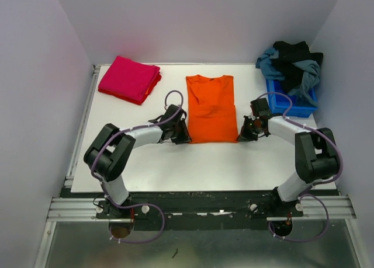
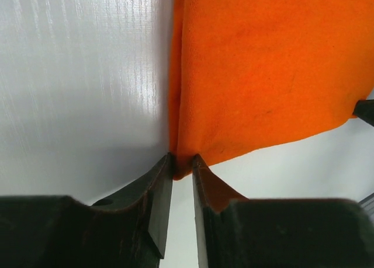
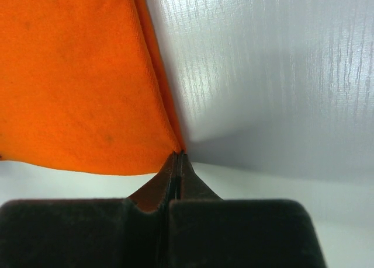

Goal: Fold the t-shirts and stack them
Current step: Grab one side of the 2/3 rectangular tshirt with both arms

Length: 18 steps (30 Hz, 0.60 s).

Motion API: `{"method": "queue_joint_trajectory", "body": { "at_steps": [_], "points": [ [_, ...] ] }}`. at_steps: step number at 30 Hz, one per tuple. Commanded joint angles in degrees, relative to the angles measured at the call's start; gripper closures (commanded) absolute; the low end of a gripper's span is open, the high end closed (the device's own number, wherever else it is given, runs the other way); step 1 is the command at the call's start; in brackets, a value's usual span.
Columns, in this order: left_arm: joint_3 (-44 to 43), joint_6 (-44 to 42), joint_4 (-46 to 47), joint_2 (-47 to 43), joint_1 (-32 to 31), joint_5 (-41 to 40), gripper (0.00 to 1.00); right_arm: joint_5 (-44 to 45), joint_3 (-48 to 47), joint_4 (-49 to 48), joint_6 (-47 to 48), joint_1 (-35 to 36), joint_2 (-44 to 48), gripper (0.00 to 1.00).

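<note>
Right tool (image 3: 177, 157) is clamped on the lower right corner of the orange t-shirt (image 1: 210, 107) lying mid-frame on the surface (image 1: 204, 169), while the left tool (image 2: 182, 160) brackets the lower left corner, grip uncertain, likely so both can fold the hem upward.

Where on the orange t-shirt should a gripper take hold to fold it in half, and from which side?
Pinch the orange t-shirt at its two near hem corners, each from its own outer side, coming in low along the table. It lies flat, a long rectangle with the collar far, so corners give a liftable edge.
</note>
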<state>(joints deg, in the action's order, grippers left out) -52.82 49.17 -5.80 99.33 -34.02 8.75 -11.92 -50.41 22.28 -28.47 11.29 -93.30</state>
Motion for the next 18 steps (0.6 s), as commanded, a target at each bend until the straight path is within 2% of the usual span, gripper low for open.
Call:
{"method": "queue_joint_trajectory", "body": {
  "at_steps": [1,5,6,12,18],
  "points": [
    [0.1,-0.7,-2.4,1.1,-0.6,-1.2,0.74,-0.6,-0.2,-0.5,0.2,-0.1,1.4,0.99],
    [-0.4,-0.8,-1.8,2.4,-0.6,0.0,0.97,-0.6,-0.3,-0.1,0.2,-0.1,1.6,0.99],
    [-0.1,-0.7,-1.2,2.2,-0.7,0.3,1.0,-0.6,-0.3,0.0,0.2,-0.1,1.8,0.99],
    [1.7,-0.8,-1.1,-2.9,-0.8,-0.1,1.0,-1.5,0.7,1.3,0.7,-0.1,5.7,0.99],
    [4.4,-1.2,-3.2,-11.2,-0.8,1.9,1.0,-4.6,5.1,2.9,0.1,-0.1,14.0,0.99]
  ]
}}
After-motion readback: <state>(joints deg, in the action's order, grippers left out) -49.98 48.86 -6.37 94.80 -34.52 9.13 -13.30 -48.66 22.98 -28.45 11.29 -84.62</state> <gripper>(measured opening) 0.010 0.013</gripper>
